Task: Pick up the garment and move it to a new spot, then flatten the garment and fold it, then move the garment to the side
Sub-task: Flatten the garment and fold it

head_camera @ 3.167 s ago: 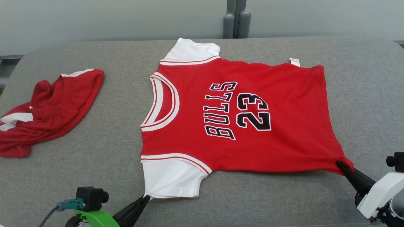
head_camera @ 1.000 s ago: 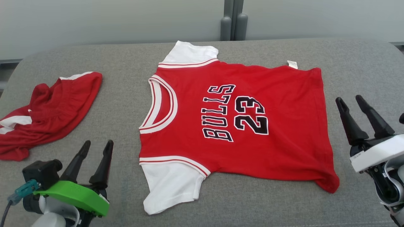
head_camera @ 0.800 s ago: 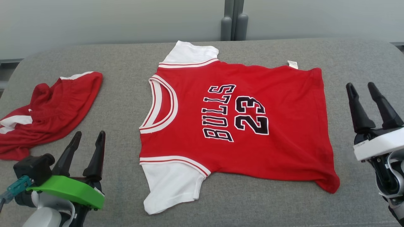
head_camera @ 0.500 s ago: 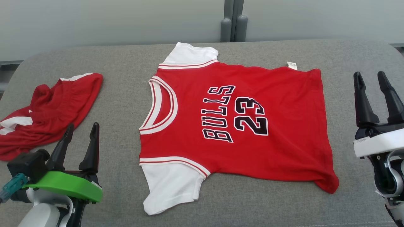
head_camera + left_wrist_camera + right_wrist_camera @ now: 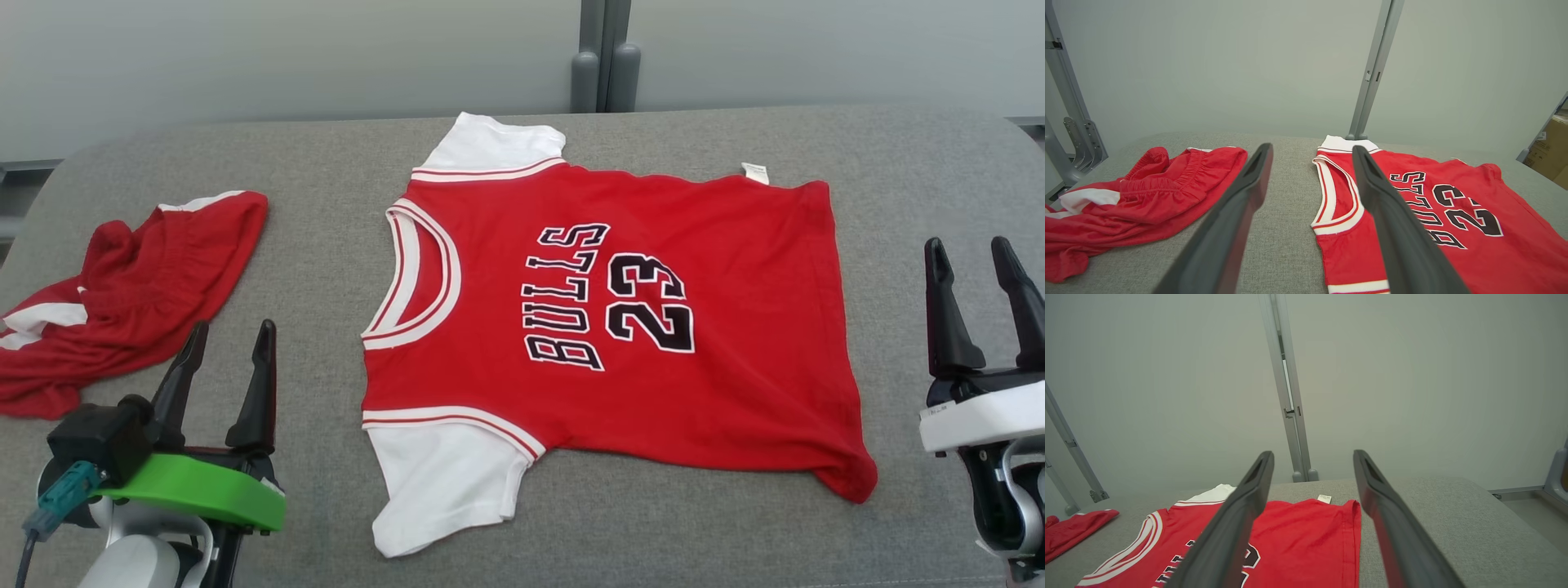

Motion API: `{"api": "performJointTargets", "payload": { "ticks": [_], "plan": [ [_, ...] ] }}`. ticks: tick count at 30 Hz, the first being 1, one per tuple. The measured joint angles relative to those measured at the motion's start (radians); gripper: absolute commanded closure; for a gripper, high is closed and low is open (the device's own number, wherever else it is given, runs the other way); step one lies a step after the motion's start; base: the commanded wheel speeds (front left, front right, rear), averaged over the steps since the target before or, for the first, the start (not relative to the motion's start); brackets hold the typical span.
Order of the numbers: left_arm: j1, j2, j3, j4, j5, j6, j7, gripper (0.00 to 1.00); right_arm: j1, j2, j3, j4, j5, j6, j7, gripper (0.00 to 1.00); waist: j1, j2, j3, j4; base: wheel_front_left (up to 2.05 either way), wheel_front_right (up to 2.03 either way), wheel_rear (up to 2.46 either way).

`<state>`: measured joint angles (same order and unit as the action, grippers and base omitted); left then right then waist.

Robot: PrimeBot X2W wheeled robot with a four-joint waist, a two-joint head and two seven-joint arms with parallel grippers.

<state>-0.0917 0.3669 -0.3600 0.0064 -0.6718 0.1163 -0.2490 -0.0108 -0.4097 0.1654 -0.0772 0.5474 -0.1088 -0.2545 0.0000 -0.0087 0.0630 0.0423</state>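
The garment (image 5: 620, 318), a red jersey with white sleeves and "BULLS 23" in black, lies spread flat on the grey padded table (image 5: 326, 163), neck to the left. It shows again in the left wrist view (image 5: 1412, 220) and the right wrist view (image 5: 1298, 535). My left gripper (image 5: 231, 331) stands open at the lower left, apart from the jersey's near white sleeve (image 5: 441, 474). My right gripper (image 5: 967, 245) stands open at the right, clear of the hem. Nothing sits between either pair of fingers.
Crumpled red shorts (image 5: 122, 286) with white trim lie at the table's left edge, just beyond my left gripper. A grey wall with a vertical metal post (image 5: 600, 57) runs behind the table. Bare grey padding lies right of the hem and along the front.
Both grippers let go of the jersey's near corners, opened and lifted off the table. In the last second the right one drew back. The near hem corner has slackened; the view has shifted slightly.
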Motion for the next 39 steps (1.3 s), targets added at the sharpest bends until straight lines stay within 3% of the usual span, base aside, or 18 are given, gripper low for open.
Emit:
{"api": "performJointTargets", "payload": {
  "ticks": [22, 39],
  "plan": [
    [0.034, -0.063, 0.040, -0.021, 0.061, 0.007, 0.000, 0.00, 0.068, 0.051, -0.004, -0.003, -0.022, -0.005, 0.000, 0.00, 0.0000, 0.0000, 0.010, 0.011, 0.00, 0.00, 0.00],
    [0.071, -0.075, 0.020, -0.012, 0.067, -0.003, -0.003, 0.00, 0.127, 0.067, 0.003, 0.033, -0.015, -0.003, 0.000, 0.00, 0.0000, 0.0000, 0.003, 0.007, 0.00, 0.00, 0.00]
  ]
}}
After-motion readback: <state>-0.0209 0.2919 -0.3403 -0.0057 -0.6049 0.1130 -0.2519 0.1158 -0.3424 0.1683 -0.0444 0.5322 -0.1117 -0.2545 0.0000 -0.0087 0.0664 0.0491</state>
